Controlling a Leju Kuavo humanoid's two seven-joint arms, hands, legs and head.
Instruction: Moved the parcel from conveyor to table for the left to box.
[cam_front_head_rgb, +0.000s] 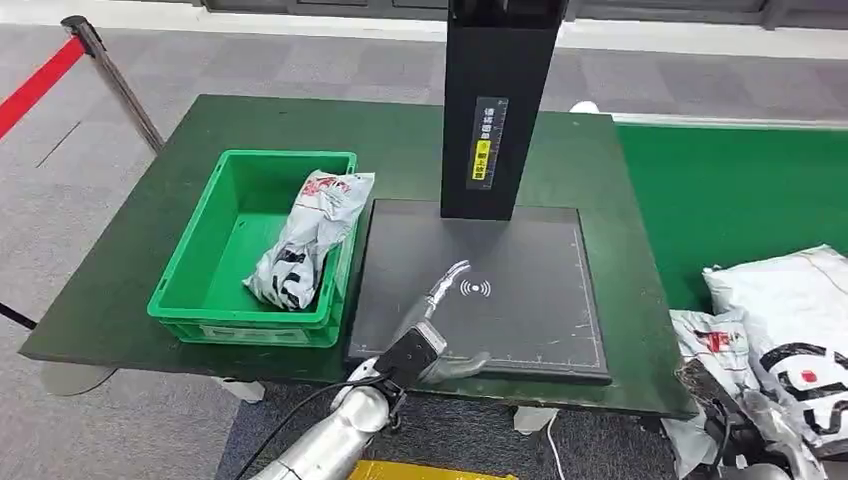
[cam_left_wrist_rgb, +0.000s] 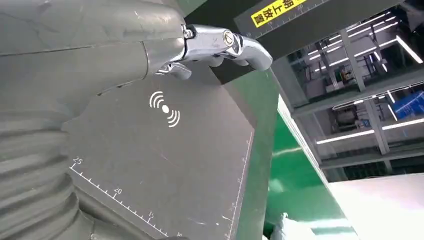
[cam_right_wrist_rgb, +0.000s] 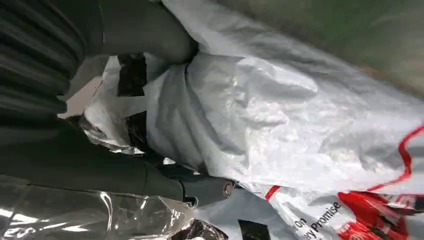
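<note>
Close up, right hand (cam_right_wrist_rgb: 150, 115) clamped on grey parcel (cam_right_wrist_rgb: 280, 125) among bags (cam_front_head_rgb: 790, 330) at four o'clock. Left hand (cam_front_head_rgb: 445, 320) spread, empty, above scan pad (cam_front_head_rgb: 520, 260); post (cam_front_head_rgb: 495, 100) at twelve, bin (cam_front_head_rgb: 250, 250) at nine.

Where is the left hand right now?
In the head view the left hand hovers open over the near part of the dark scanner pad, just right of the green bin holding a parcel.
</note>
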